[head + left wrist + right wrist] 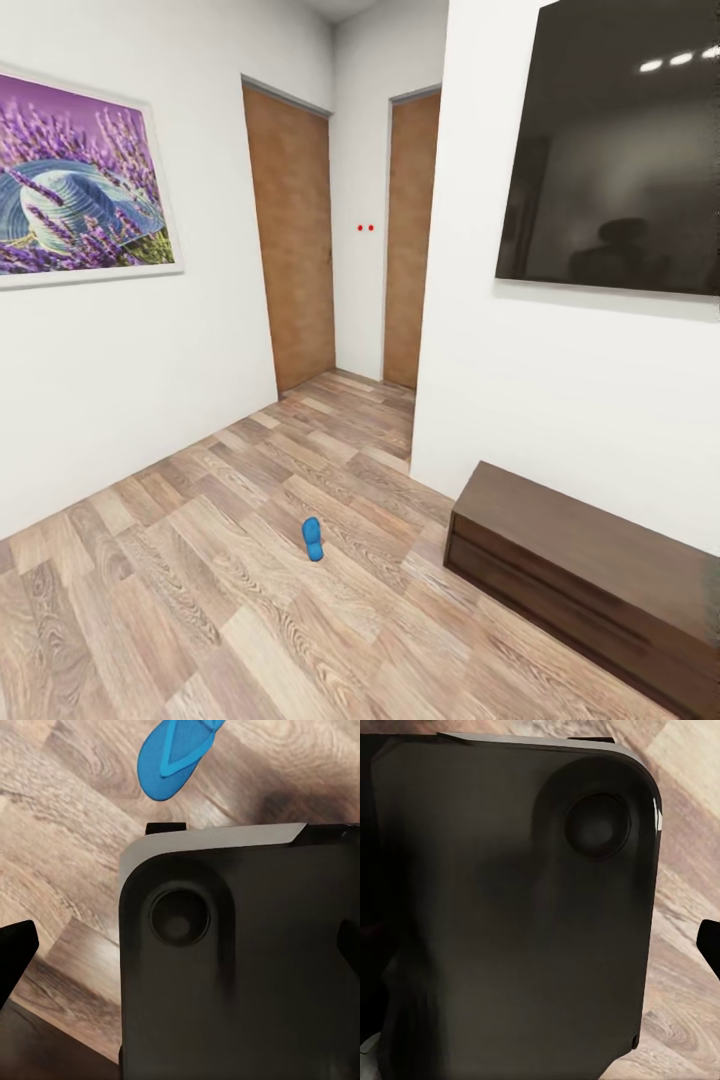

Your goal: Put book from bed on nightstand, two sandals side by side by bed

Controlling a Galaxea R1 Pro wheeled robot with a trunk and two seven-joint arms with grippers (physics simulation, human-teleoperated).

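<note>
Head view: I see one blue sandal [313, 539] on the plank floor [200, 600], at 9 o'clock from the low dark cabinet [590, 580]. Left wrist view: another sandal [174, 757] beside the robot's dark base [247, 967]. Right wrist view: same base [510, 907]. I cannot tell either claw's state.

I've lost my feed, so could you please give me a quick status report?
Grippers: state unclear. Two blue sandals lying on the plank floor, nothing held. Low dark cabinet stands to their right.

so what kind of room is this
Most likely a room in a home, perhaps a bedroom or living area: a wood-plank floor, a framed lavender picture on a white wall, a dark wall-mounted screen above a low dark cabinet, and two blue sandals lying on the floor.
</note>
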